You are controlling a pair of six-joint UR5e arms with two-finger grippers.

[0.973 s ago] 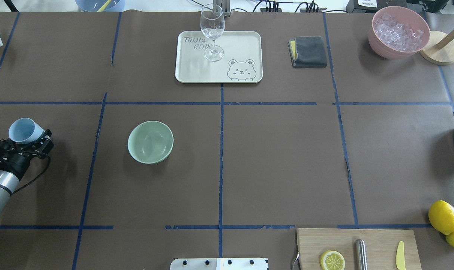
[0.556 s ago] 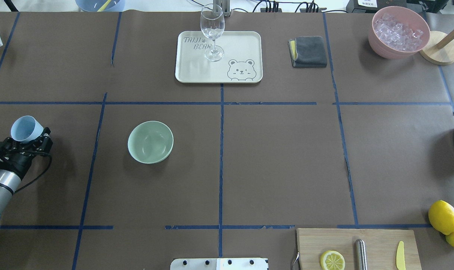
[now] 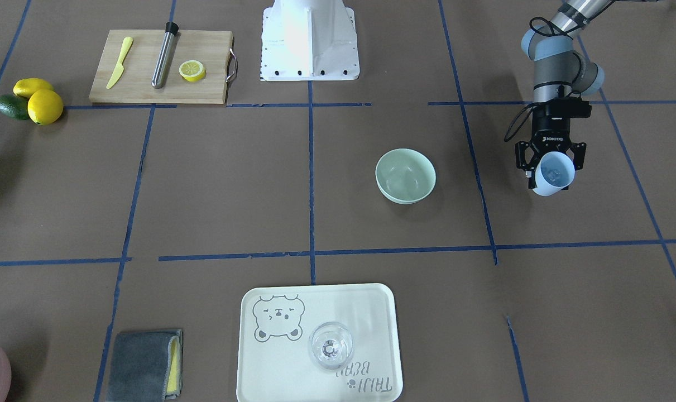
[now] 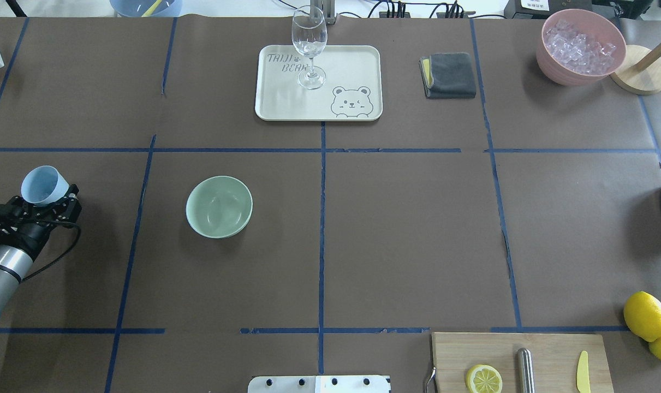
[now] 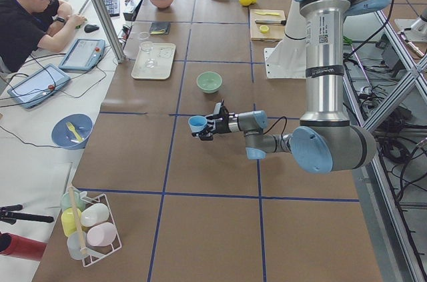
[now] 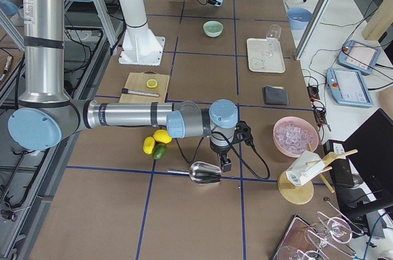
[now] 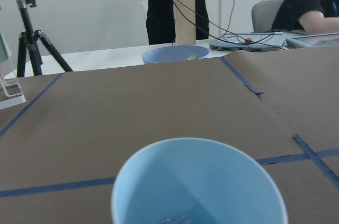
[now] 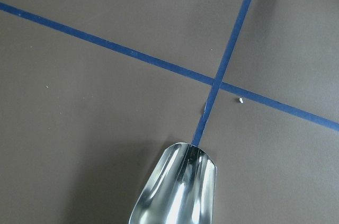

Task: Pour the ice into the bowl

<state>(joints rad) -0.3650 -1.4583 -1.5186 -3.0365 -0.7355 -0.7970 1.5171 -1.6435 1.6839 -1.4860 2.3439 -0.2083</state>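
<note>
The left fingers [image 3: 580, 157] are closed on the blue cup [image 3: 554, 174], one on each side of its wall. They hold it in the air above the counter [image 4: 395, 234], near the robot's left end. At the bottom of the cup lies the ice [image 3: 550, 177] — only a few clear pieces, faint from the front and just a glimmer in the left wrist view.

The change over the last second is small. In the overhead view the cup and the fingers have moved a little away from the robot and a little toward the bowl [image 4: 219, 207]. From this I judge that the carry to the bowl has only begun. The bowl stands upright and empty, well apart from the cup, so no part of the pouring is done yet.

The long axis of the cup is close to vertical. In the view from the left end the wide rim is on top and the narrow base below, so the mouth points upward and the ice stays inside. Whether it leans slightly, I cannot tell. For pouring, I think the cup must first come over the bowl, and then its axis must tip toward the bowl.

The right fingers [image 6: 225, 163] are at the other end of the counter, just beside a metal scoop [image 6: 206, 173] — they stand wide open and do not hold it.
</note>
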